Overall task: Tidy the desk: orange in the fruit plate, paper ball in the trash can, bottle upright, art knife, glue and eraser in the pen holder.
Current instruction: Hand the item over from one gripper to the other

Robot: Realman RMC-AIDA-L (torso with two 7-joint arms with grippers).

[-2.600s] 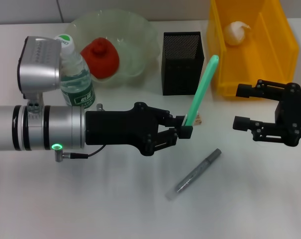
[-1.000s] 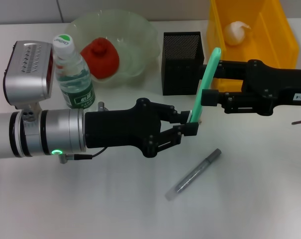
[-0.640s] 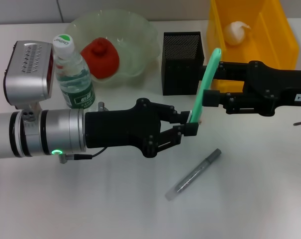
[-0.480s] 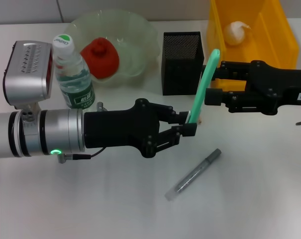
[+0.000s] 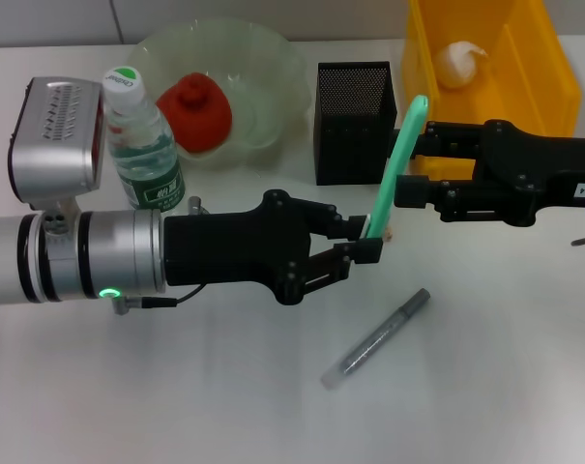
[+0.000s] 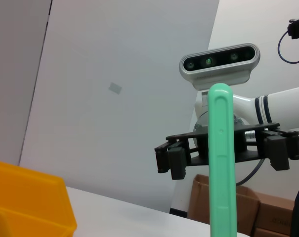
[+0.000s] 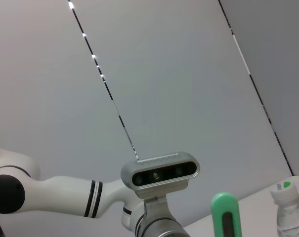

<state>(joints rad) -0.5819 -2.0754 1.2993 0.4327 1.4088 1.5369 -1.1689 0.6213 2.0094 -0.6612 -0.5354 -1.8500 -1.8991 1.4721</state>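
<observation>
My left gripper (image 5: 367,242) is shut on the lower end of the green art knife (image 5: 400,155), holding it tilted upright above the table beside the black mesh pen holder (image 5: 355,121). My right gripper (image 5: 415,161) is open, its fingers (image 6: 171,159) standing either side of the knife's upper half without touching it. The orange (image 5: 195,111) lies in the pale-green fruit plate (image 5: 277,63). The bottle (image 5: 142,145) stands upright. The paper ball (image 5: 459,60) sits in the yellow trash can (image 5: 539,58). A grey pen-shaped stick, apparently the glue (image 5: 377,338), lies on the table. The eraser (image 5: 394,233) barely peeks out behind the knife.
The left arm's silver body and wrist camera (image 5: 55,145) fill the left side, close to the bottle. The right forearm (image 5: 543,179) crosses in front of the trash can. Bare white table lies around the grey stick at the front.
The right arm swung in from the right and put its open fingers around the knife's upper part. The left gripper raised the knife slightly. Over the last second almost nothing moved.
</observation>
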